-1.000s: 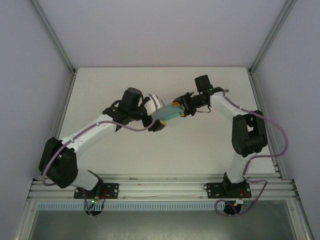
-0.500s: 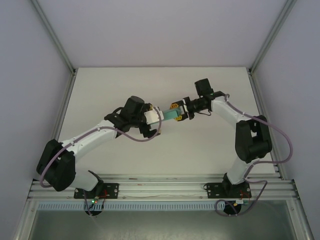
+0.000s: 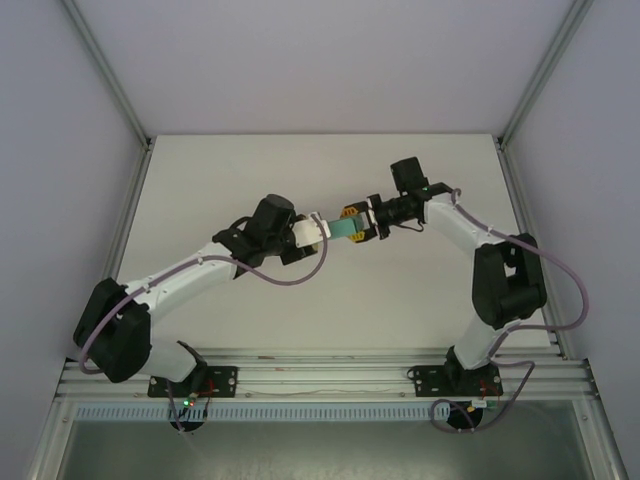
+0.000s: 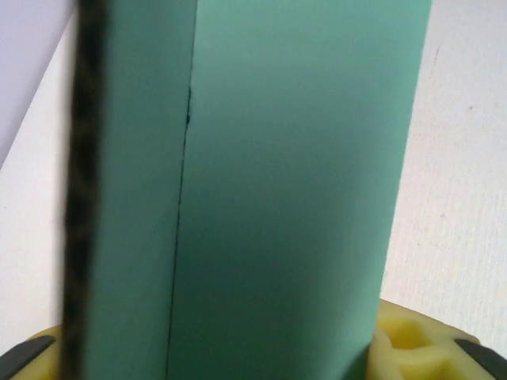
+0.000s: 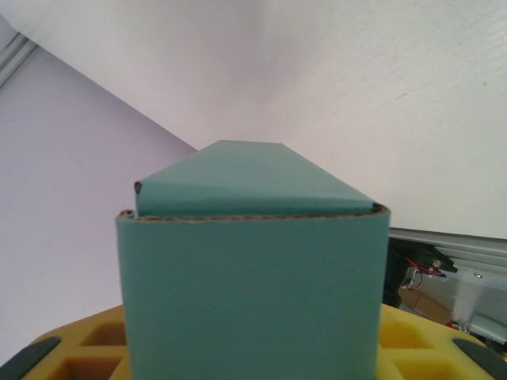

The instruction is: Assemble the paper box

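Arms of a two-armed robot meet over a white counter (image 3: pixel 250 170), seen from above. A small teal-green paper box (image 3: pixel 343 230) is held level between them. At the box's left end, the left claw (image 3: pixel 322 229) is closing on it. At the box's right end, the right claw (image 3: pixel 358 223) grips it.

From overhead the box is only a short teal bar between the two claws, and its folds cannot be made out.

The left wrist camera looks along one broad, plain face of the box. A thin dark seam (image 4: pixel 184 198) runs lengthwise near that face's left side. Further left is the raw dark edge of the card. Yellow pads (image 4: pixel 416 348) show at either side of the box's base.

The right wrist camera shows the box's closed end. A flap (image 5: pixel 245 178) is folded down across it, with the card's cut edge showing just beneath. The box sits squarely between that claw's own yellow pads.
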